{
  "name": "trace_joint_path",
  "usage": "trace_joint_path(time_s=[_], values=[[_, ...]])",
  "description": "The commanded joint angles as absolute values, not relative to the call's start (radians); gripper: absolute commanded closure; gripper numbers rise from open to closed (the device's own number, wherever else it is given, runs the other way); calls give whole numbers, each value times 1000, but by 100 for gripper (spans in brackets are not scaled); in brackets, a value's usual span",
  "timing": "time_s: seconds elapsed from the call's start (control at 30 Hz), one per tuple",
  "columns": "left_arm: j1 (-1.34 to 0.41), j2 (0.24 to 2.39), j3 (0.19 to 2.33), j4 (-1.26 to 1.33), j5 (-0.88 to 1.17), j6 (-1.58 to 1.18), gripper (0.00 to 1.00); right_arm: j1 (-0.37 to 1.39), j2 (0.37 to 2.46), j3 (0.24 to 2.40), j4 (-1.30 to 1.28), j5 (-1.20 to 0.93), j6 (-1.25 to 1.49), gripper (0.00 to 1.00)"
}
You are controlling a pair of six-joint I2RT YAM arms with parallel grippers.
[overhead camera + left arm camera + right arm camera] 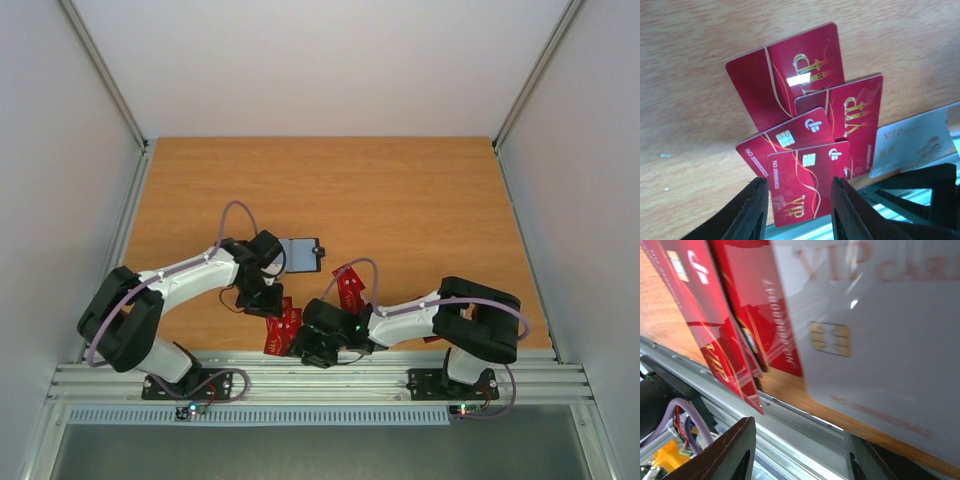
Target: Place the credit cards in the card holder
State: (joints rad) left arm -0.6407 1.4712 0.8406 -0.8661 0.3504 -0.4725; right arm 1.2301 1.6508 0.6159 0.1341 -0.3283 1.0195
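Note:
Several red credit cards (pixel 283 328) lie overlapped at the table's near edge, and another red one (pixel 349 287) lies just right of them. In the left wrist view the nearest red card (pixel 805 180) juts over the metal rail. My left gripper (pixel 800 212) is open, one finger on each side of that card; whether they touch it I cannot tell. A white card (pixel 912 145) lies to the right. My right gripper (pixel 800 450) is open over the rail, with the white card (pixel 880 340) close above its right finger. The grey-blue card holder (pixel 303 254) lies farther back, beside the left wrist.
The aluminium rail (pixel 320 375) runs along the table's near edge, right under my right gripper; both grippers (pixel 268 305) (pixel 305 348) work close together. Grey walls close in the left and right sides.

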Motion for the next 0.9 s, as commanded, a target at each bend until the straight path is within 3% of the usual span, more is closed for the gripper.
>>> trace_joint_path(time_s=[0.0, 0.87], values=[[-630, 1523, 858, -829, 351, -389, 63, 1263, 1690, 659, 201, -234, 1062, 51], [-626, 1583, 787, -800, 432, -462, 69, 1290, 1804, 620, 433, -155, 1100, 50]])
